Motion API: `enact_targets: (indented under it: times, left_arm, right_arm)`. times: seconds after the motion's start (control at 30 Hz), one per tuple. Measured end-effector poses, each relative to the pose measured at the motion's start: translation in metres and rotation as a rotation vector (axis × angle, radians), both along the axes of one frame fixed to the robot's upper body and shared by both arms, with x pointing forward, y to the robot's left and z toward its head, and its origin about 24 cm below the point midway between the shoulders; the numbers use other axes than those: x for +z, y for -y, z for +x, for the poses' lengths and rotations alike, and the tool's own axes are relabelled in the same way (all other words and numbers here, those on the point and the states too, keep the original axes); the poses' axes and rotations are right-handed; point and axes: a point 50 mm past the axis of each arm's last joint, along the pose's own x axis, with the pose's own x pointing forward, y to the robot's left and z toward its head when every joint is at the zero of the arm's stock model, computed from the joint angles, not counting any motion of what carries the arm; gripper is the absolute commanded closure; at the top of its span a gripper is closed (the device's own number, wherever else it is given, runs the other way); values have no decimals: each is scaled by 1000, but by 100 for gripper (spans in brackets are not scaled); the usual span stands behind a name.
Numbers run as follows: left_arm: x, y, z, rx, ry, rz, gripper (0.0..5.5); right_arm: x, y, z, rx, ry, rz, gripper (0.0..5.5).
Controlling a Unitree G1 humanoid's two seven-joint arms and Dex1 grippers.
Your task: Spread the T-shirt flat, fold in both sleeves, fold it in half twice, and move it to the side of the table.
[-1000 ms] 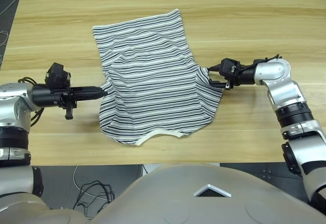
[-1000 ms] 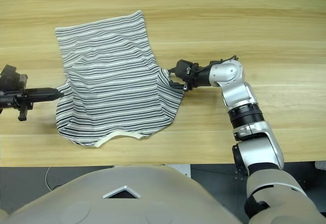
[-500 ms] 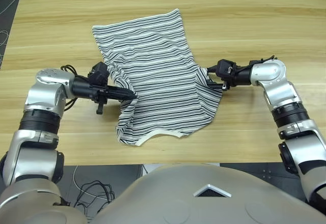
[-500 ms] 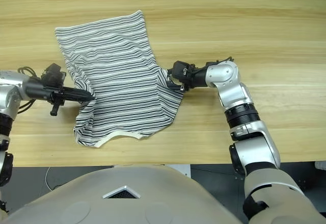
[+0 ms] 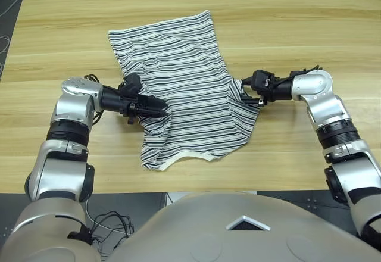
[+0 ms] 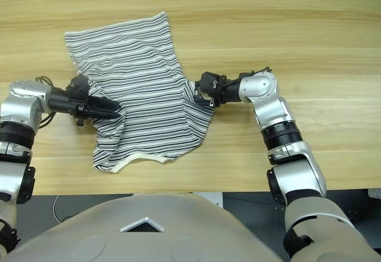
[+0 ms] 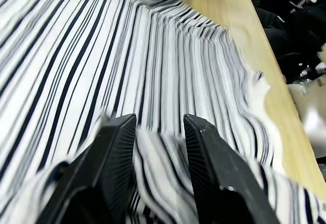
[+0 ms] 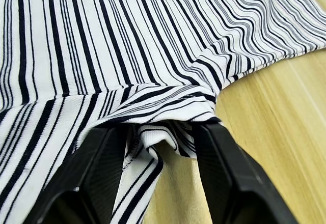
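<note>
Striped cotton T-shirt (image 5: 184, 77) lies on the wooden table (image 5: 297, 12), loose between both sets of jaws. The left gripper (image 5: 161, 111) sits part open at a sleeve fold over the body, apparently after folding it in. The right gripper (image 5: 245, 90) sits part open at the other sleeve, likely to grip it.

A dark grey floor (image 5: 12, 0) lay past the left edge of the light wooden table (image 5: 286, 12), and thin cables (image 5: 5, 40) trailed across it there. Below the table's near edge, a loose tangle of black cables (image 5: 110, 223) rested on the same floor, with a pale cable (image 5: 89, 205) curving just beside it. Dark items past the table's edge in the left wrist view could not be made out.
</note>
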Motion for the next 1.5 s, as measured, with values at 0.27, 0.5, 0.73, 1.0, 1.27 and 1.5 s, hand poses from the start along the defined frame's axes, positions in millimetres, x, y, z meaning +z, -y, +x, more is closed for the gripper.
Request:
enact_targets:
  times: [0.27,0.5,0.73,1.0,1.27,1.5]
  left_arm:
    - [58,7,-8,-93,217,-131,379]
    - [88,-8,-2,-12,421,-134,379]
    - [104,-38,55,447,738,112,375]
    - [101,-35,55,428,765,122,375]
    - [99,-34,53,419,765,129,375]
    - [96,-34,50,412,759,132,375]
  right_arm:
    - [5,1,3,-7,13,10,322]
    - [25,25,15,-82,27,20,322]
    - [39,56,15,-240,-358,66,205]
    - [36,52,-2,-223,-570,70,190]
    - [16,51,-3,-274,-588,31,190]
    - [12,45,0,-257,-568,31,225]
